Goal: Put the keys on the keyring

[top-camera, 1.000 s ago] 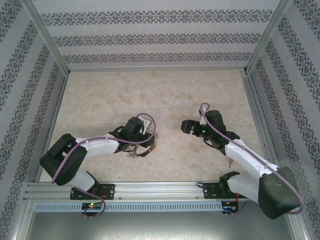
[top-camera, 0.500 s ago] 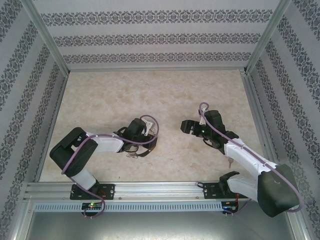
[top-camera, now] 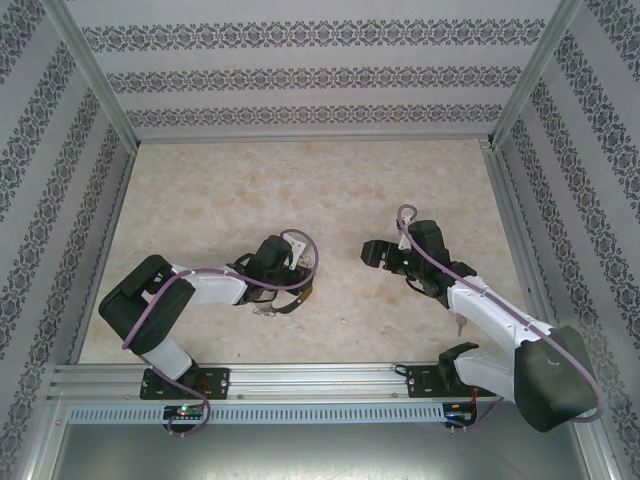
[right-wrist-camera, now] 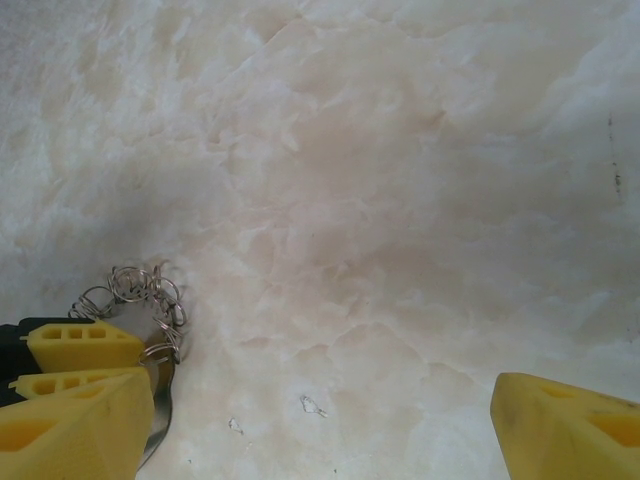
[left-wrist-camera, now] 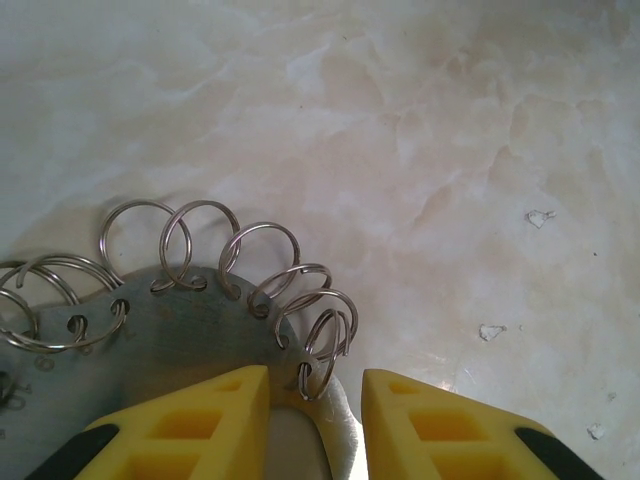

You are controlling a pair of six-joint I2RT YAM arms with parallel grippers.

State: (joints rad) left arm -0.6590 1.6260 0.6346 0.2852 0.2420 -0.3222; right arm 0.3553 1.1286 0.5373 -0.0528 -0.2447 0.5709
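The keyring point(left-wrist-camera: 160, 325) lies flat on the marble table, a dark-grey hoop fringed with silvery loops point(left-wrist-camera: 260, 255). My left gripper point(left-wrist-camera: 315, 378) hangs low over it. Its yellow fingers point(left-wrist-camera: 235, 400) straddle the hoop's rim, narrowly open, with a small gap on each side. From above, the left gripper point(top-camera: 280, 296) covers most of the keyring point(top-camera: 301, 297). The right gripper point(top-camera: 374, 252) stands wide open over bare table to the right, holding nothing. The right wrist view has the keyring's loops point(right-wrist-camera: 140, 288) at far left. Tiny pale flecks point(left-wrist-camera: 540, 217) dot the table; I cannot tell whether they are keys.
Patterned walls and aluminium posts point(top-camera: 505, 95) enclose the table point(top-camera: 300, 190). A metal rail point(top-camera: 300, 378) along the near edge carries both arm bases. A purple cable point(top-camera: 300, 240) loops over the left wrist.
The left arm's elbow swung up and to the right while its gripper stayed over the keyring, its jaws narrowing slightly. The right arm held still.
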